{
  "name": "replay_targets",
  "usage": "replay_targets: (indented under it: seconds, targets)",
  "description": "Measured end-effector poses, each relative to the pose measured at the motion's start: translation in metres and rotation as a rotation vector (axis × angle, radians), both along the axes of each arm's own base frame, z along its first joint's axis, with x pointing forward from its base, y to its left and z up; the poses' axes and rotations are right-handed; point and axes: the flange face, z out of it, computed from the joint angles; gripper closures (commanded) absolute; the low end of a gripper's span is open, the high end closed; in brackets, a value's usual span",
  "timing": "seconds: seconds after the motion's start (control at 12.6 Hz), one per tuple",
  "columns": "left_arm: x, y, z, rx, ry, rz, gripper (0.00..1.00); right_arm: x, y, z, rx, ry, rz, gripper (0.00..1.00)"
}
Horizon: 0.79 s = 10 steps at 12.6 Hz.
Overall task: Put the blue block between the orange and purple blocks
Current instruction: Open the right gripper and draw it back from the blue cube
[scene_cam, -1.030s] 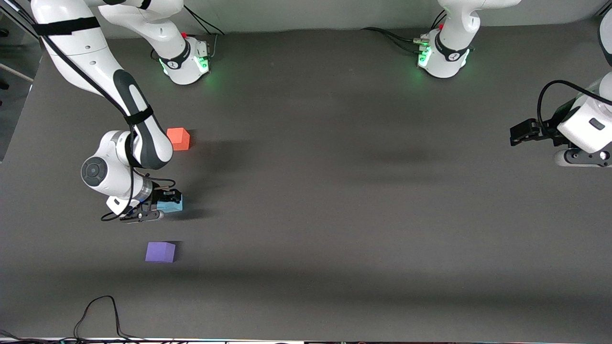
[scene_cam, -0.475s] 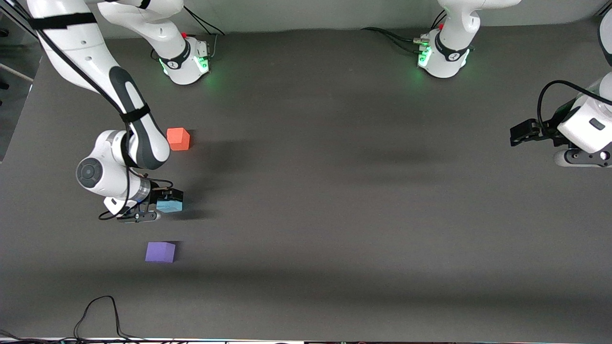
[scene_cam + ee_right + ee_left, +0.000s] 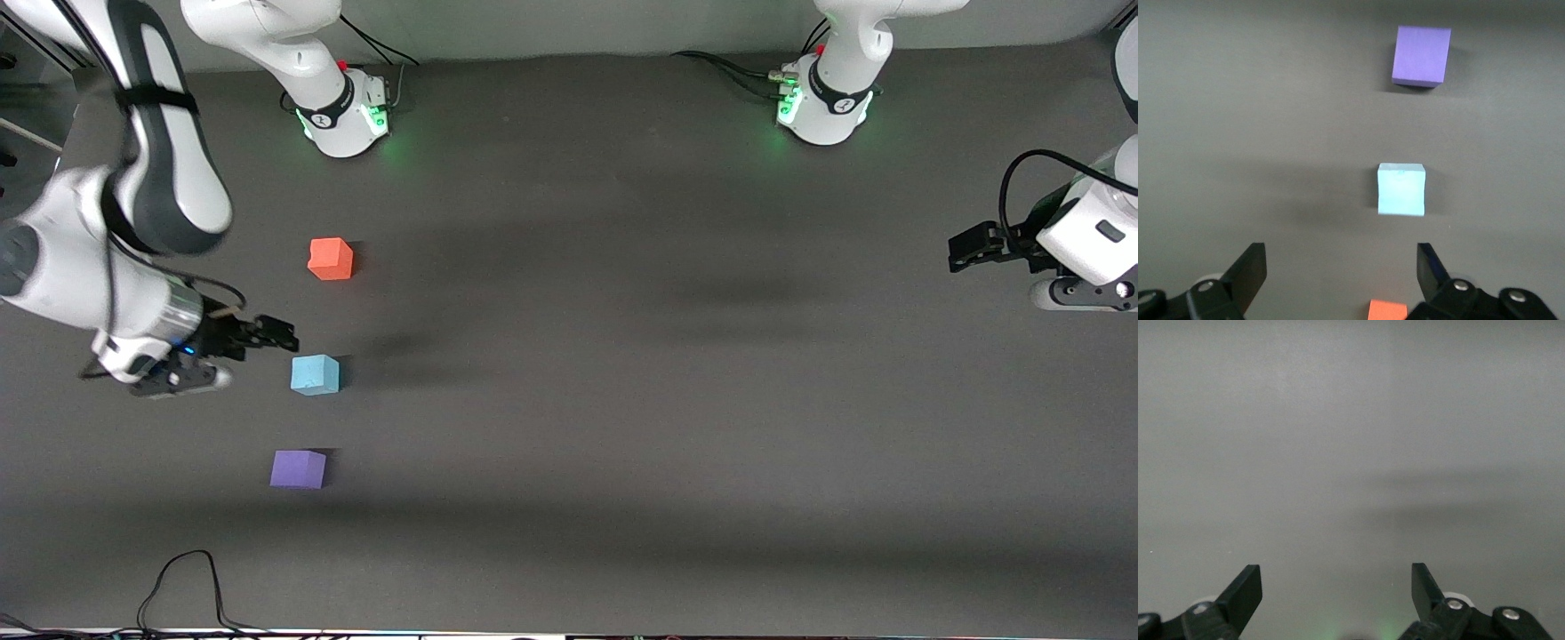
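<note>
- A second ago the right gripper (image 3: 267, 333) was clamped on the blue block (image 3: 315, 374); it has since let go and lifted clear, and its fingers now stand wide apart with nothing between them.
- The blue block sits alone on the table (image 3: 622, 356), well below that gripper's fingertips and apart from them (no contact shows in the front view).
- Measured from the right gripper, the orange block (image 3: 331, 259) lies farther from the front camera and the purple block (image 3: 298, 468) nearer to it, with the blue one between the two in a rough line.
- The orange and purple blocks have not shifted since the earlier frames.
- The left gripper (image 3: 971, 247) waits over the left arm's end of the table, well apart from the blocks, unmoved, fingers spread wide.
- All three blocks are small matte cubes with crisp edges and flat single-colour faces; the right wrist view shows the blue block (image 3: 1401, 189) between the purple (image 3: 1421, 55) and the orange (image 3: 1387, 311).
- The table is dark grey, dull and smooth.
</note>
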Motion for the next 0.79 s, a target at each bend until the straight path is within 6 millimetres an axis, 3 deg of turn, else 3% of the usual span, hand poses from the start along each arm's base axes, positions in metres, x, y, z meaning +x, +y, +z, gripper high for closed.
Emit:
replay_targets:
  seconds: [0.16,0.32,0.55,0.79]
  targets:
    - [0.000,0.000,0.000,0.000,0.000,0.000,0.00,-0.009,-0.005,0.054,0.002,0.010,0.018,0.00]
    - [0.000,0.000,0.000,0.000,0.000,0.000,0.00,-0.011,-0.023,0.093,-0.010,0.015,0.005,0.00]
    - [0.000,0.000,0.000,0.000,0.000,0.000,0.00,-0.012,-0.044,0.123,-0.049,0.015,-0.008,0.00]
    - [0.000,0.000,0.000,0.000,0.000,0.000,0.00,-0.012,-0.026,0.134,-0.065,0.016,-0.018,0.00]
